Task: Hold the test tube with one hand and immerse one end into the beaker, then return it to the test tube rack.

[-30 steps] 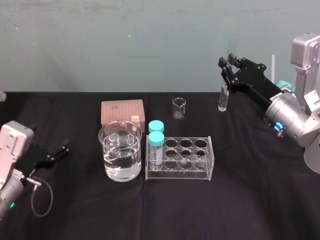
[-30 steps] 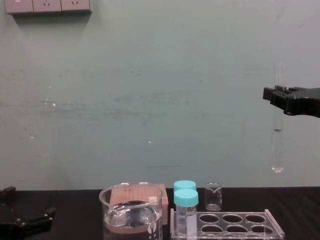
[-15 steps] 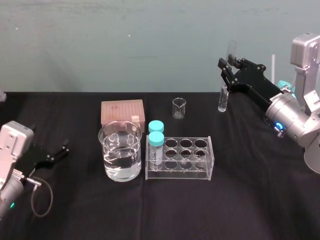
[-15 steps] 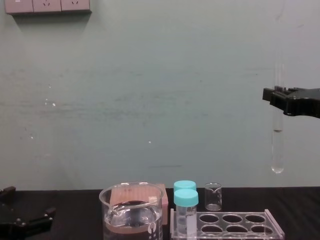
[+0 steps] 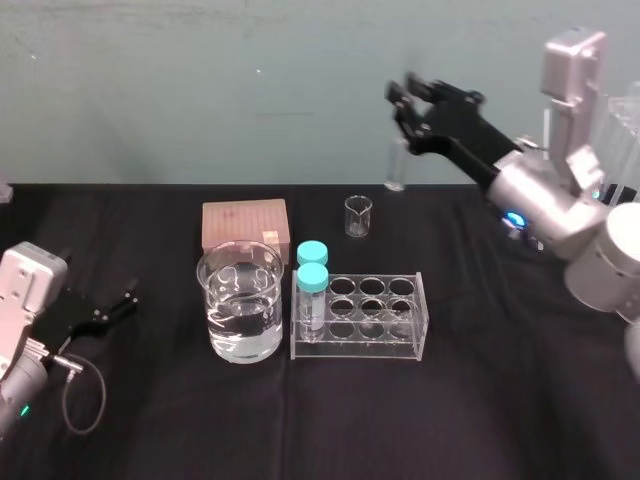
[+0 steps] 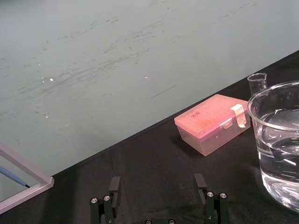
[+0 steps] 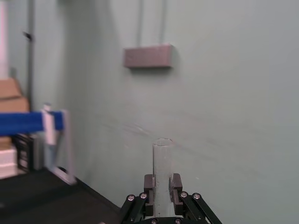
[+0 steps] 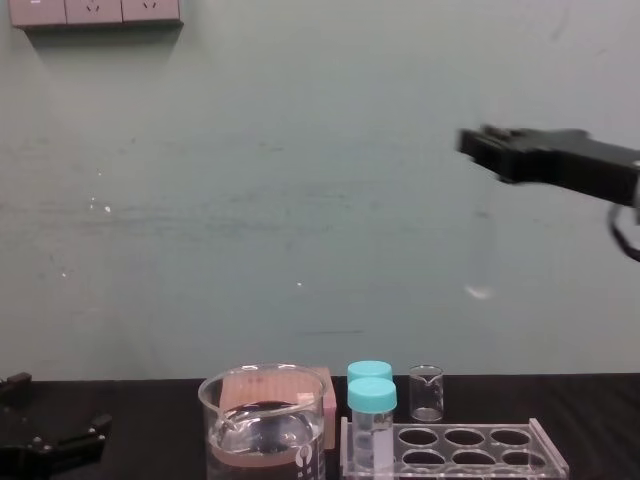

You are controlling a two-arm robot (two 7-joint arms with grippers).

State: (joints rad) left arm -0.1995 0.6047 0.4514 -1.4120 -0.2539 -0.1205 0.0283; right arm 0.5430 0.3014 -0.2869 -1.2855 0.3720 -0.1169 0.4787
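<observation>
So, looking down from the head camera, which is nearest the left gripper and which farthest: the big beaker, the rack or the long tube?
From the left gripper, open and low on the left:
1. The beaker, left of centre.
2. The test tube rack, beside the beaker on its right.
3. The test tube, held high at the back right by the right gripper.

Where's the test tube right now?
In the head view the test tube hangs in the right pincer, in the air right of centre, above and slightly right of the small beaker.
</observation>
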